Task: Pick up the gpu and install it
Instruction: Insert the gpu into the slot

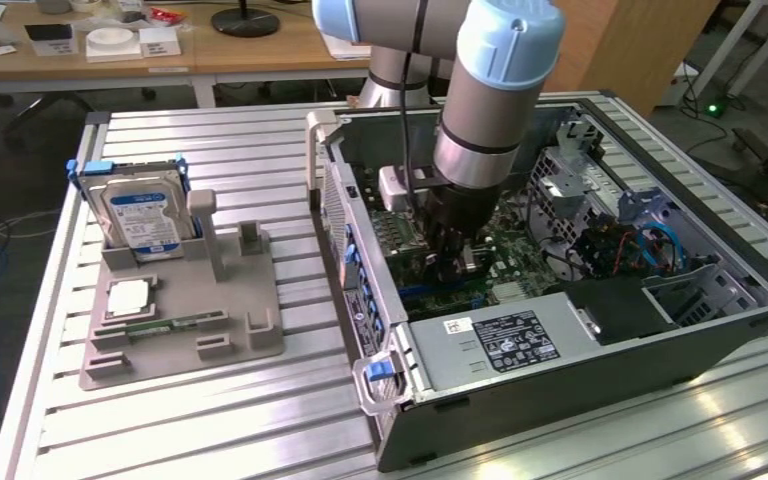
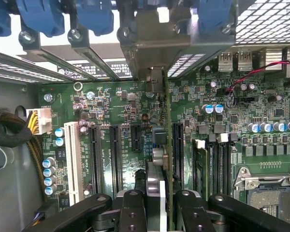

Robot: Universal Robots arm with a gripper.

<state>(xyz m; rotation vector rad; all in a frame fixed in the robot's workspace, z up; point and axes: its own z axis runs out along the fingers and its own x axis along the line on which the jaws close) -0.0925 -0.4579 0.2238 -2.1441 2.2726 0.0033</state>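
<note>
The hand (image 2: 159, 205) sits deep inside the open computer case (image 1: 704, 330), gripping the gpu (image 2: 165, 145) edge-on above the motherboard (image 2: 121, 111). Room is tight here: the power supply (image 1: 518, 340) blocks one side, the drive cage (image 1: 584, 170) and blue cables (image 1: 658, 240) crowd another, and blue slot clips (image 2: 43, 14) line the rear wall. On the counter (image 1: 197, 430) outside the case, the way is open around the grey holder (image 1: 211, 300).

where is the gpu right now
The gpu stands on edge in the gripper over the motherboard slots, inside the open computer case at the exterior view's right.
</note>
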